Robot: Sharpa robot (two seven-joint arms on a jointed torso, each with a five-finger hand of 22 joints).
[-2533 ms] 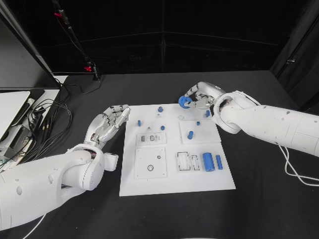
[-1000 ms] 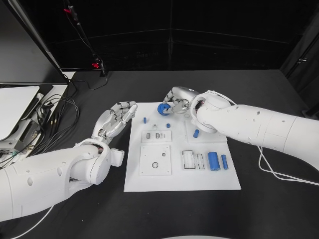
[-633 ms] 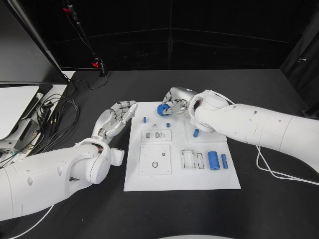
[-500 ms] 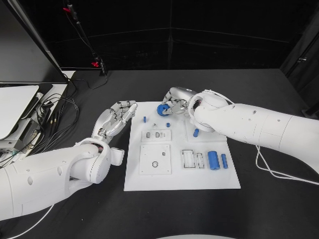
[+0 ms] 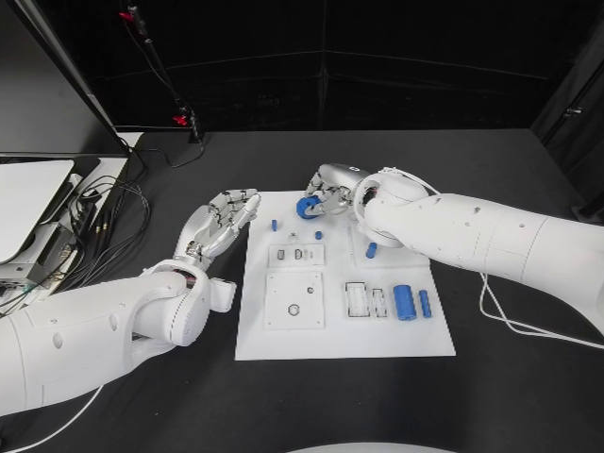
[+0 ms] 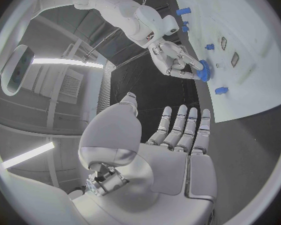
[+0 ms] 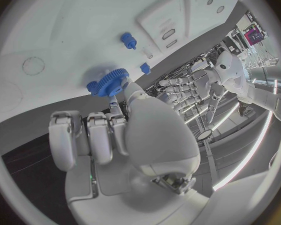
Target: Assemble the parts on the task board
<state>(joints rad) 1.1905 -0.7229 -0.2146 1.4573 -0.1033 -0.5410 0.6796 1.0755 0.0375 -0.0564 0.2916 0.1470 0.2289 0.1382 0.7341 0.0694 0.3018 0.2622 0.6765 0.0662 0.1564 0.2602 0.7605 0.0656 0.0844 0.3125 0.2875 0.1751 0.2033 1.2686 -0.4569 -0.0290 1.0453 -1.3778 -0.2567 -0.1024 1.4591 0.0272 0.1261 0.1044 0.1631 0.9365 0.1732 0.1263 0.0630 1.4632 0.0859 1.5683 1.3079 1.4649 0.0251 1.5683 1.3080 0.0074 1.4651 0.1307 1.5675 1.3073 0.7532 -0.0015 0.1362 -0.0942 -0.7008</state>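
The right hand (image 5: 333, 194) pinches a blue gear (image 5: 309, 207) at its fingertips, holding it over the far end of the task board (image 5: 343, 332). The step in hand looks like carrying the gear to its seat; the next move likely calls for lowering it squarely onto a post or hole there, though the exact seat cannot be told. In the right wrist view the gear (image 7: 107, 82) is tilted, its toothed disc edge-on and its short axis slanting toward the board. The left hand (image 5: 218, 225) hovers beside the board's left edge, fingers straight and apart, holding nothing.
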